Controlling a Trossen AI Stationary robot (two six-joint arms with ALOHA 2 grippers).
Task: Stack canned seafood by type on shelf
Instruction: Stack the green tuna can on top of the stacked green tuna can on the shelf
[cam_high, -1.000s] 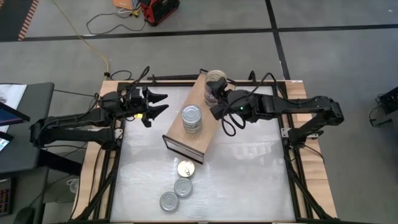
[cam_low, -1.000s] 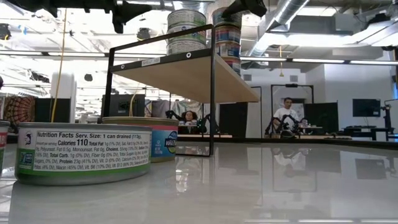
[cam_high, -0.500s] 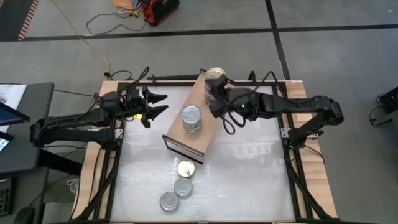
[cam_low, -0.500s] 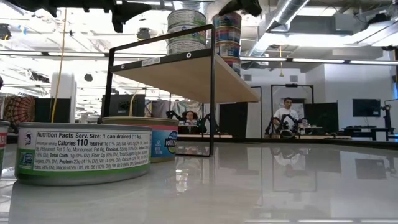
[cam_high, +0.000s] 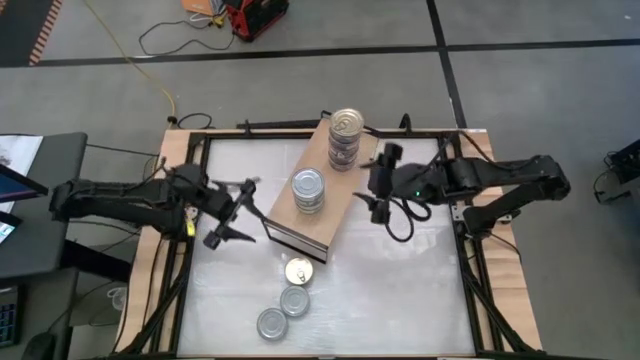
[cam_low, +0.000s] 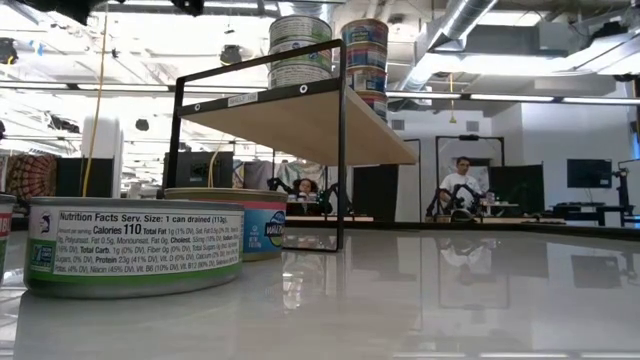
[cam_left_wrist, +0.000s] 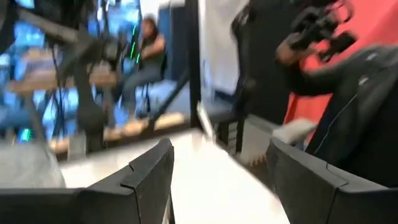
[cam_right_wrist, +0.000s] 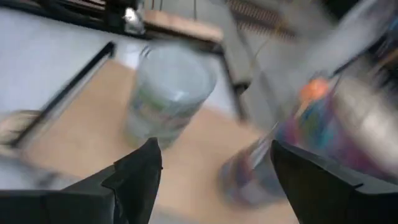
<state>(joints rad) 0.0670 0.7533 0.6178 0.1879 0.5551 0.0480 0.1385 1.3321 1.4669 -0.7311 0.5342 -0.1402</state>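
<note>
The shelf (cam_high: 318, 215), a light board on a black frame, stands slanting in the middle of the table. On it stand two stacks of canned seafood: a tall one with a gold lid (cam_high: 345, 135) at the far end and a silver-lidded one (cam_high: 308, 190) in the middle. Three single cans lie on the table near the front: a gold-lidded one (cam_high: 299, 271) and two silver ones (cam_high: 294, 300) (cam_high: 271, 322). My left gripper (cam_high: 236, 211) hangs open left of the shelf. My right gripper (cam_high: 382, 180) hangs open right of it, facing both stacks (cam_right_wrist: 168, 93).
The table's black frame rails (cam_high: 185, 250) run along both sides. In the low view two cans (cam_low: 135, 245) (cam_low: 235, 225) stand close in front, with the shelf (cam_low: 300, 115) behind them. People sit in the room beyond the table. Bare white tabletop (cam_high: 400, 290) lies at the near right.
My right gripper has drawn back from the tall far stack toward the table's right edge and rolled about its own axis; the stack stays standing on the shelf. My left gripper has swung from the far left toward the near edge and turned toward the shelf. Both stay open.
</note>
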